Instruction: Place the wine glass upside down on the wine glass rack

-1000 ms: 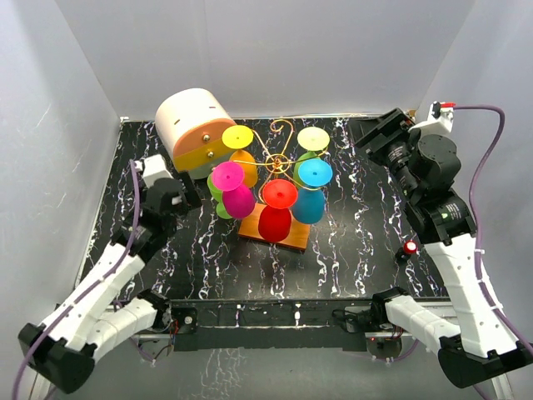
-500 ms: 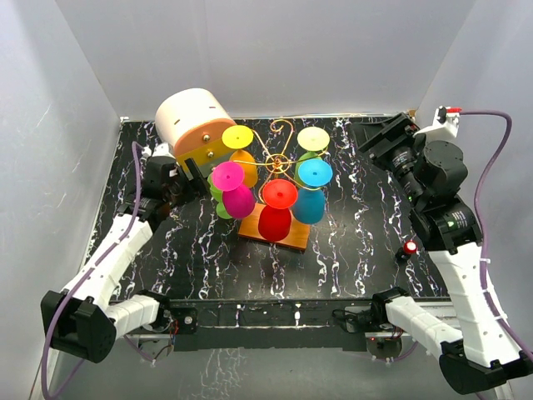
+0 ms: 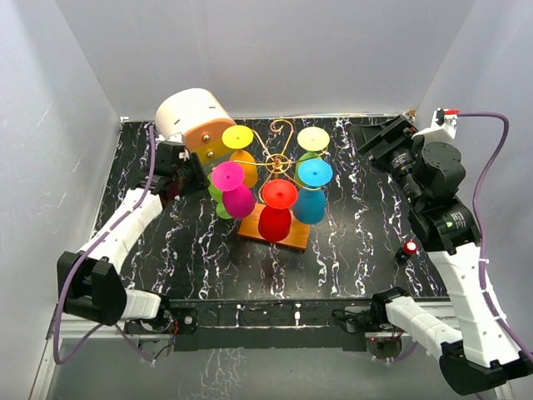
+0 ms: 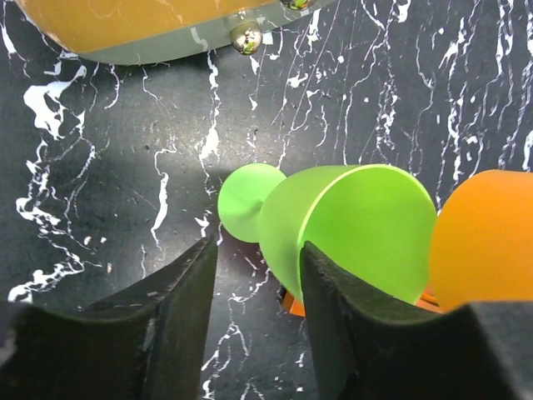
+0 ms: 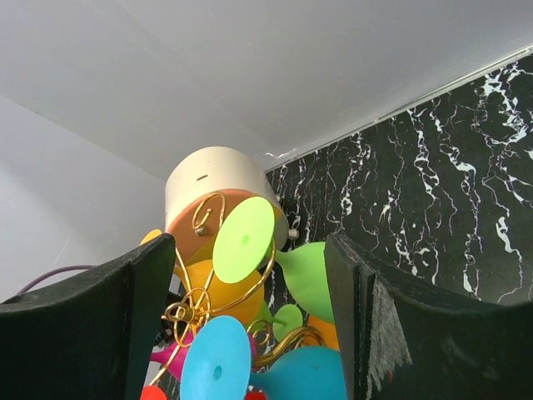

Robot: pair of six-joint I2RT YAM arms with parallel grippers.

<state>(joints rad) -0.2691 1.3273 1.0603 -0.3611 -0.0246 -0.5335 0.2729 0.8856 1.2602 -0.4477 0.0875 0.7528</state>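
**Left wrist view: green glass not yet secured, pickup risks**

The green wine glass [image 4: 358, 221] appears to stand upright on the table, just beside the wine glass rack [image 3: 280, 133], not hung. Left gripper [image 4: 258, 250]: jaws half apart, astride the bowl's near wall, no firm clamp visible. Right gripper [image 5: 250, 243]: wide apart, empty, well away.

Risks: a pinch on the thin wall may slip or tip the glass. Lifting could knock the orange glass [image 4: 483, 242] alongside.

Lab test cell — white enclosure walls [image 3: 275, 58], black marble-print tabletop [image 3: 358, 242].
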